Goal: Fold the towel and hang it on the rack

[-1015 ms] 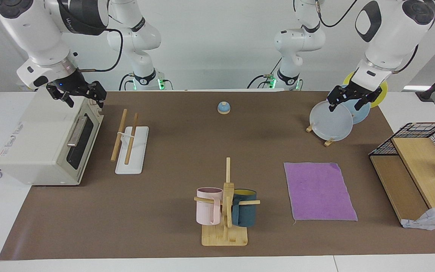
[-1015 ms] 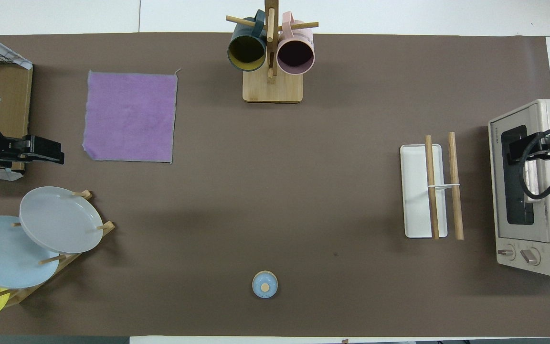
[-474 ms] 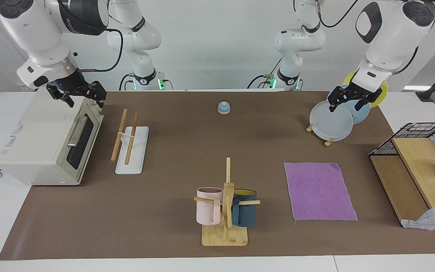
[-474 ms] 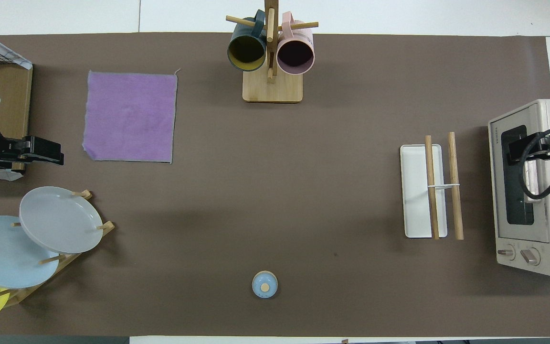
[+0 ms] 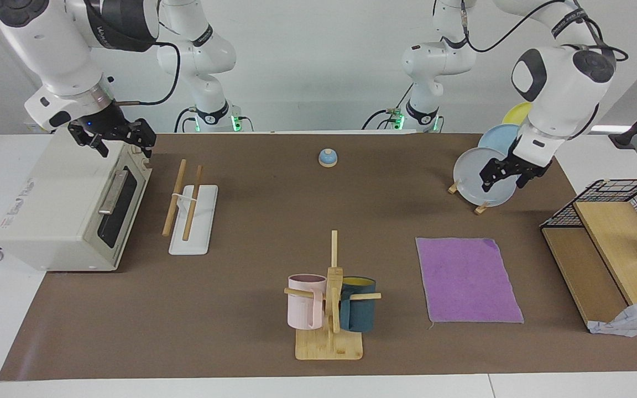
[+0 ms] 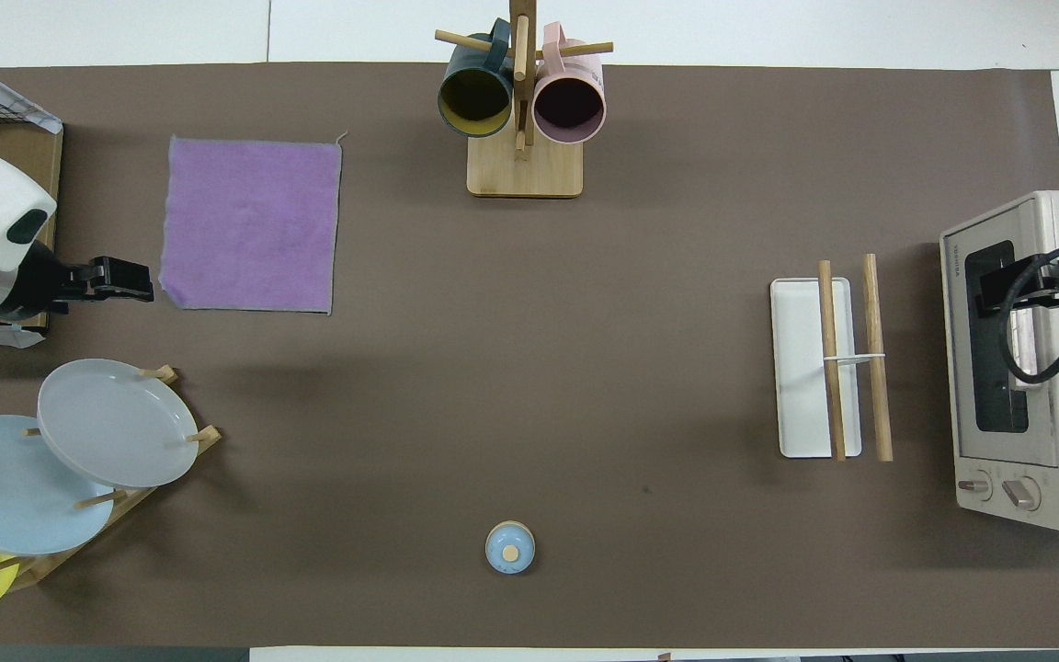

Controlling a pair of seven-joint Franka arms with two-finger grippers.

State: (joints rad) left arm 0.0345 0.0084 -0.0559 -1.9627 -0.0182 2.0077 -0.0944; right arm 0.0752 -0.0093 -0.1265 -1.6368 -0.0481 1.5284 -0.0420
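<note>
Towel (image 5: 468,279) lies flat, unfolded, purple face up; left pincer (image 5: 504,175) open, empty.

Three plates (image 6: 111,421), two mugs (image 5: 306,301), one towel (image 5: 466,279), one rack (image 5: 191,213)

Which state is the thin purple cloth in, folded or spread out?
Spread out. The thin purple cloth lies flat on the brown mat as one full single-layer rectangle, all four edges showing, with no crease or doubled layer.

A brown mat (image 5: 252,221) covers the table, carrying towel (image 5: 466,279), rack (image 5: 192,215), mug tree (image 5: 329,309), plate stand (image 5: 481,208) and toaster oven (image 5: 69,210).
</note>
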